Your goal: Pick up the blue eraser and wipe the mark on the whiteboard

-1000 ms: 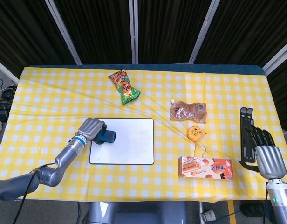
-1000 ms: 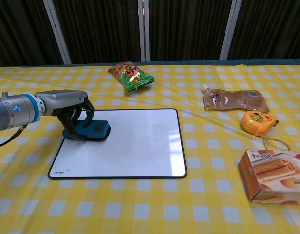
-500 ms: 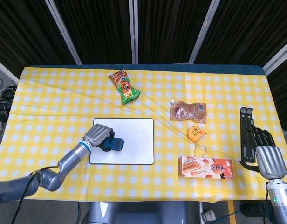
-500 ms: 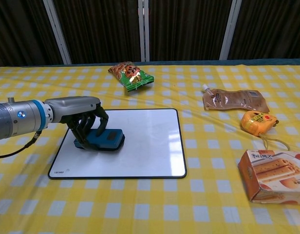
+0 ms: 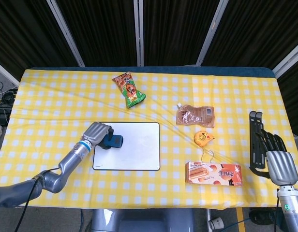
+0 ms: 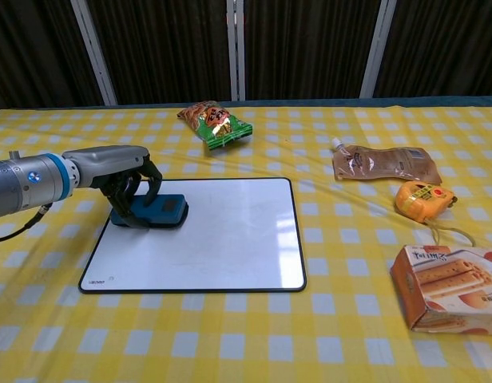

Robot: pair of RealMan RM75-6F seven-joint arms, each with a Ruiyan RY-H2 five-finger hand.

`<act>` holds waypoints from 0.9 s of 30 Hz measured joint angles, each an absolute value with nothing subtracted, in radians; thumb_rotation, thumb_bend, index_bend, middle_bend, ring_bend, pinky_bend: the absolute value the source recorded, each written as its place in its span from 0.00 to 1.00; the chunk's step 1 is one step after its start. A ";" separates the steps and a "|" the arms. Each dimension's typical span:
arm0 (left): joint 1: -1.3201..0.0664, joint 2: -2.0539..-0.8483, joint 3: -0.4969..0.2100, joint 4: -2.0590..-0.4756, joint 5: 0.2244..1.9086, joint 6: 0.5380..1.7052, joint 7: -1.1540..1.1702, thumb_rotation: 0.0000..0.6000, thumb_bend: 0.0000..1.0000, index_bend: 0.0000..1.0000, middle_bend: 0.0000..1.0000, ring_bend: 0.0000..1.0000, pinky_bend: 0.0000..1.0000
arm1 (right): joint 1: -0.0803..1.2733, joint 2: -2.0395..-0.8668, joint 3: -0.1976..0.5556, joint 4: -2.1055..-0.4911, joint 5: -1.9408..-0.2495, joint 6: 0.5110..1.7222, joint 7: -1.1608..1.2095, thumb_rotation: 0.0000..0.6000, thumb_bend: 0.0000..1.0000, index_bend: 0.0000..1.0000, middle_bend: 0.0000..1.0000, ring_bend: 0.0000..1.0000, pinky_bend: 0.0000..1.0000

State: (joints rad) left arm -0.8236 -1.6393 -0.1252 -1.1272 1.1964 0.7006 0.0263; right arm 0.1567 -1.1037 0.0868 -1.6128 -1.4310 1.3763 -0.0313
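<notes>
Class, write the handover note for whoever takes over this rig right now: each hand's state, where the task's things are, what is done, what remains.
Left hand: grips the blue eraser, pressed flat on the whiteboard near its far-left corner.
Right hand: idle at the table's right edge, holding nothing, fingers extended together.
Done: eraser picked up and on the board. No mark shows on the visible white surface; under the eraser and hand cannot be checked.
Left: lift the eraser, confirm the spot beneath is clean, then set it down.
</notes>
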 measured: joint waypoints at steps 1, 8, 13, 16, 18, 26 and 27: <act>-0.824 -1.641 -0.127 -1.122 1.198 0.699 0.018 1.00 0.20 0.55 0.48 0.50 0.58 | 0.157 -1.104 0.087 -1.613 -1.431 1.377 -0.032 1.00 0.00 0.00 0.00 0.00 0.00; -0.836 -1.647 -0.132 -1.148 1.222 0.698 0.004 1.00 0.20 0.55 0.48 0.50 0.58 | 0.157 -1.104 0.087 -1.614 -1.431 1.377 -0.034 1.00 0.00 0.00 0.00 0.00 0.00; -0.850 -1.648 -0.131 -1.214 1.235 0.692 0.012 1.00 0.20 0.55 0.48 0.50 0.58 | 0.155 -1.101 0.088 -1.614 -1.430 1.379 -0.029 1.00 0.00 0.00 0.00 0.00 0.00; -0.860 -1.659 -0.134 -1.244 1.233 0.689 0.021 1.00 0.20 0.55 0.48 0.50 0.58 | 0.154 -1.100 0.088 -1.614 -1.432 1.381 -0.026 1.00 0.00 0.00 0.00 0.00 0.00; -0.864 -1.665 -0.138 -1.258 1.230 0.690 0.024 1.00 0.20 0.55 0.48 0.50 0.58 | 0.154 -1.099 0.088 -1.614 -1.432 1.382 -0.023 1.00 0.00 0.00 0.00 0.00 0.00; -0.862 -1.629 -0.149 -1.315 1.241 0.737 0.040 1.00 0.20 0.55 0.48 0.50 0.58 | 0.152 -1.095 0.089 -1.611 -1.432 1.383 -0.013 1.00 0.00 0.00 0.00 0.00 0.00; -0.859 -1.615 -0.151 -1.322 1.242 0.744 0.044 1.00 0.20 0.55 0.48 0.50 0.58 | 0.152 -1.095 0.088 -1.612 -1.433 1.384 -0.014 1.00 0.00 0.00 0.00 0.00 0.00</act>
